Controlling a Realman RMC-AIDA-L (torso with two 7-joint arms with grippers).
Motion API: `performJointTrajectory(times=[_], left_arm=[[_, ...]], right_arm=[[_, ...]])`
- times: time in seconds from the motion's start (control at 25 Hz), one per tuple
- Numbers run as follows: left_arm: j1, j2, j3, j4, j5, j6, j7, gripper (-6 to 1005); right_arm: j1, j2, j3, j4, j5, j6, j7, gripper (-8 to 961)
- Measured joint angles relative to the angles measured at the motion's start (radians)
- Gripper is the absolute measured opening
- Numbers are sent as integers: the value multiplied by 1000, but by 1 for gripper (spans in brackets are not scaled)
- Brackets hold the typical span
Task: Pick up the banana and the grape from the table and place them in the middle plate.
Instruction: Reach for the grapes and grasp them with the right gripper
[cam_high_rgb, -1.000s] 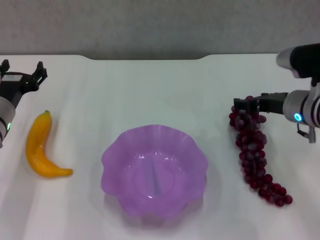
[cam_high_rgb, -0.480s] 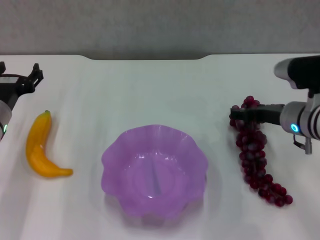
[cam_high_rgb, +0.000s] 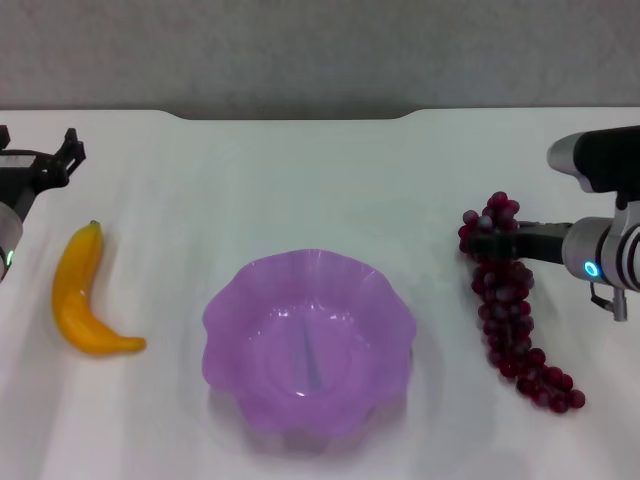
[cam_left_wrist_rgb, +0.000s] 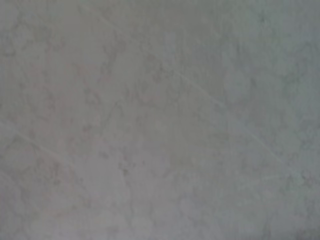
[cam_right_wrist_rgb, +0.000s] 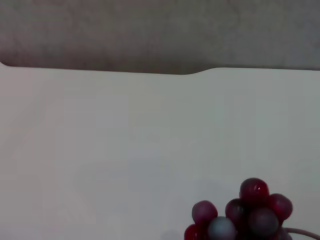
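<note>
The yellow banana (cam_high_rgb: 78, 297) lies on the white table (cam_high_rgb: 300, 190) at the left. My left gripper (cam_high_rgb: 38, 152) is open and hovers just behind it, near the left edge, with nothing in it. The lilac middle plate (cam_high_rgb: 232, 308) stands empty at the centre front. The dark red grape (cam_high_rgb: 508, 305) bunch lies at the right. My right gripper (cam_high_rgb: 484, 243) reaches in from the right, across the bunch's upper part, and some berries show behind it. The right wrist view shows the end of the grape (cam_right_wrist_rgb: 239, 214) bunch close up. The left wrist view shows only a bare grey surface.
The table's dark notched far edge (cam_high_rgb: 300, 113) runs along the back, with a grey wall behind it. Bare white tabletop separates the plate from each fruit.
My right gripper has come nearer, from the far end of the grape bunch to across its upper part. The left gripper shifted slightly left. The fruit and the plate stayed put.
</note>
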Motion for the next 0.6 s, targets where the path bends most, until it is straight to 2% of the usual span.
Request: performJointTrajectory(times=[0.32, 0.6], left_arm=[[-1, -3, 0, 0, 1, 0, 0, 896], [-2, -4, 0, 0, 1, 0, 0, 896]], right_arm=[[5, 3, -11, 34, 1, -16, -4, 879], [22, 5, -63, 60, 7, -68, -1, 878]])
